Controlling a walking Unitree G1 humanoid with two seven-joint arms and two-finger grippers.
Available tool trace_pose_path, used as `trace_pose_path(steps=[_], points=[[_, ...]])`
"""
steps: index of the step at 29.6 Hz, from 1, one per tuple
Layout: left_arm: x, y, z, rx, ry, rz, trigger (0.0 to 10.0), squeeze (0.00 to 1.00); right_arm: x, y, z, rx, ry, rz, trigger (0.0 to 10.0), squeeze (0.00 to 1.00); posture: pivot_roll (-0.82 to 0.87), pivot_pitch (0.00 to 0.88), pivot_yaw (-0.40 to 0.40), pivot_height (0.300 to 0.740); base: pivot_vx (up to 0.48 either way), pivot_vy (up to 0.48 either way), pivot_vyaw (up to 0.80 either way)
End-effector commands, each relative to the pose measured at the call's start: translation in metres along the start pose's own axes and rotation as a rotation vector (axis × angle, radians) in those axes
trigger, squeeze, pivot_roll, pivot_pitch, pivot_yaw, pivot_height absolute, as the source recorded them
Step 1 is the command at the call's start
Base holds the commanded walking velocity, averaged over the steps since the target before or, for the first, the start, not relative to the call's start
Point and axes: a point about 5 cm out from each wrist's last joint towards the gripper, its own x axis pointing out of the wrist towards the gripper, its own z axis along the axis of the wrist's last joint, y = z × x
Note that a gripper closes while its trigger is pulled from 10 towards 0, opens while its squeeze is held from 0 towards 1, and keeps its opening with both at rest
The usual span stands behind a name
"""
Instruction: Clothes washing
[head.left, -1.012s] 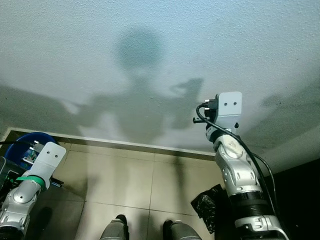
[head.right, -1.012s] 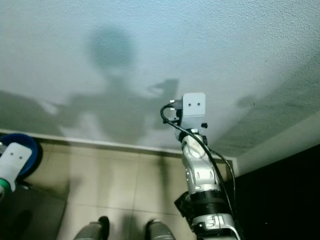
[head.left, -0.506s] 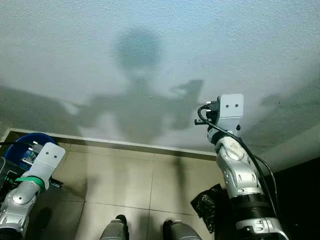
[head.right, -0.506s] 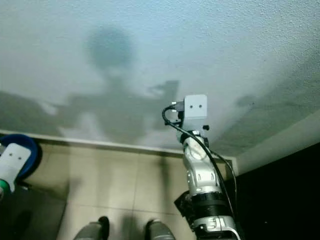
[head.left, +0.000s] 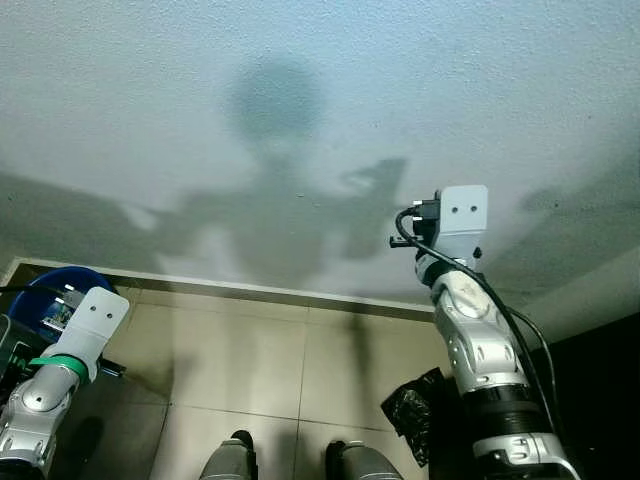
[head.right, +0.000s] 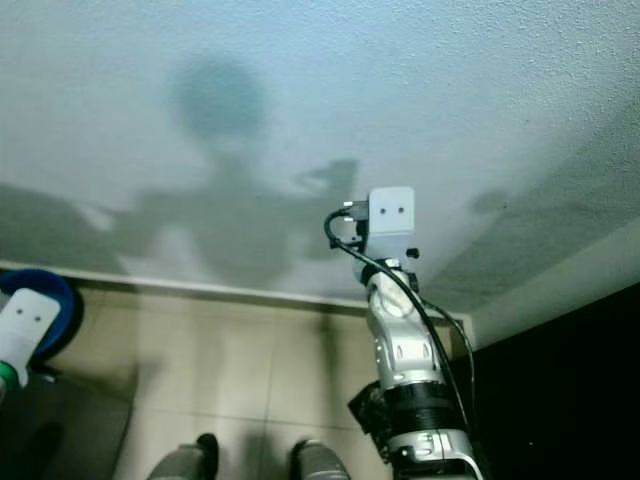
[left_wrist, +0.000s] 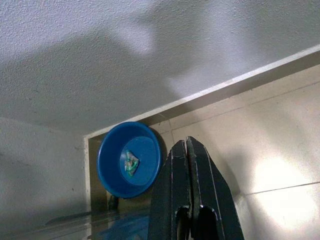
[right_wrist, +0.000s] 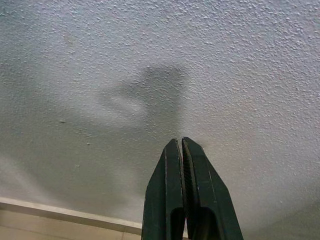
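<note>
So the robot is standing right up against a white textured wall (head.left: 300, 60), looking down at beige floor tiles (head.left: 250, 360) with its own feet (head.left: 232, 462) poking in at the bottom edge.

The right arm (head.left: 480, 350) is sticking up in front of the wall, and the right gripper (right_wrist: 183, 150) is pointing at bare plaster with its two black fingers pressed together, nothing between them. Its shadow is sitting on the wall just past the tips.

The left arm (head.left: 60, 370) is hanging lower, out to the robot's left. The left gripper (left_wrist: 186, 150) is closed tight too, holding nothing, and aiming toward the corner where the wall meets the floor.

The closest thing to laundry gear here is a blue basin (left_wrist: 130, 159) tucked into that corner, just past the left gripper's tips and off to one side, not touching them. Something small and greenish is lying in the middle of it, too small to tell what. In the head view the basin (head.left: 48, 290) is peeking out behind the left wrist.

A crumpled black bag (head.left: 412, 410) is lying on the tiles beside the right arm, well apart from the basin. No actual clothes are showing near either gripper.
</note>
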Motion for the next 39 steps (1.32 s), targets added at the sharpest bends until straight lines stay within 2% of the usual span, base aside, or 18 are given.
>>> trace_pose_path(steps=[1,13,14,16,17,19,20,21,22,24,27,28,29,30,32,34,38,39], points=[[-0.011,0.006,-0.019,-0.011,0.061,0.016,10.0,0.0,-0.003,-0.002,-0.006,0.0,0.025,-0.001,10.0,0.0,0.05,0.143,0.016,0.74,0.0,0.0,0.0],[-0.011,0.005,-0.022,-0.011,0.068,0.016,10.0,0.0,-0.001,-0.009,-0.003,0.004,0.013,-0.021,10.0,0.0,0.08,0.143,-0.002,0.74,0.0,0.0,0.0],[-0.009,0.004,-0.021,-0.076,0.064,-0.017,10.0,0.0,0.001,-0.008,-0.002,-0.001,0.014,-0.013,10.0,0.0,0.08,0.141,-0.01,0.74,0.0,0.0,0.0],[-0.009,0.004,-0.021,-0.076,0.064,-0.017,10.0,0.0,0.001,-0.008,-0.002,-0.001,0.014,-0.013,10.0,0.0,0.08,0.141,-0.01,0.74,0.0,0.0,0.0],[-0.008,0.003,-0.02,-0.126,0.058,-0.042,10.0,0.0,0.002,-0.008,-0.002,-0.004,0.014,-0.009,10.0,0.0,0.08,0.141,-0.01,0.74,0.0,0.0,0.0],[-0.005,0.034,-0.011,-0.072,0.109,0.05,10.0,0.0,0.003,-0.011,0.003,-0.009,0.002,-0.012,10.0,0.0,0.06,0.134,-0.009,0.74,0.0,0.0,0.0],[-0.006,0.051,0.001,-0.105,0.064,0.089,10.0,0.0,0.003,-0.012,0.005,-0.009,-0.005,-0.017,10.0,0.0,0.05,0.133,-0.006,0.74,0.0,0.0,0.0],[-0.006,0.051,0.001,-0.105,0.064,0.089,10.0,0.0,0.003,-0.012,0.005,-0.009,-0.005,-0.017,10.0,0.0,0.05,0.133,-0.006,0.74,0.0,0.0,0.0],[-0.006,0.062,0.009,-0.182,0.055,0.135,10.0,0.0,0.003,-0.013,0.006,-0.008,-0.008,-0.021,10.0,0.0,0.05,0.133,-0.004,0.74,0.0,0.0,0.0],[-0.005,0.064,0.021,-0.229,0.027,0.105,10.0,0.0,0.002,-0.014,0.006,-0.007,-0.01,-0.025,10.0,0.0,0.05,0.135,0.003,0.74,0.0,0.0,0.0],[-0.001,0.034,0.077,-0.465,-0.175,-0.067,10.0,0.0,-0.001,-0.013,0.005,-0.002,-0.011,-0.029,10.0,0.0,0.05,0.145,0.016,0.74,0.0,0.0,0.0],[-0.001,0.034,0.077,-0.465,-0.175,-0.067,10.0,0.0,-0.001,-0.013,0.005,-0.002,-0.011,-0.029,10.0,0.0,0.05,0.145,0.016,0.74,0.0,0.0,0.0],[0.003,0.012,0.093,-0.55,-0.196,-0.163,10.0,0.0,-0.002,-0.011,0.005,0.004,-0.013,-0.028,10.0,0.0,0.05,0.149,0.027,0.74,0.0,0.0,0.0],[0.006,-0.015,0.108,-0.559,-0.214,-0.283,10.0,0.0,-0.003,-0.008,0.006,0.012,-0.018,-0.022,10.0,0.0,0.04,0.148,0.032,0.74,0.0,0.0,0.0],[0.006,-0.015,0.108,-0.559,-0.214,-0.283,10.0,0.0,-0.003,-0.008,0.006,0.012,-0.018,-0.022,10.0,0.0,0.04,0.148,0.032,0.74,0.0,0.0,0.0],[0.01,-0.055,0.131,-0.597,-0.259,-0.405,10.0,0.0,-0.006,-0.001,0.005,0.029,-0.02,-0.01,10.0,0.0,0.04,0.147,0.04,0.74,0.0,0.0,0.0],[0.012,-0.071,0.15,-0.652,-0.318,-0.401,10.0,0.0,-0.008,0.003,0.003,0.033,-0.016,-0.002,10.0,0.0,0.03,0.153,0.053,0.74,0.0,0.0,0.0],[0.009,-0.075,0.164,-0.684,-0.378,-0.418,10.0,0.0,-0.01,0.001,0.003,0.032,-0.016,-0.003,10.0,0.0,0.03,0.152,0.052,0.74,0.0,0.0,0.0]])
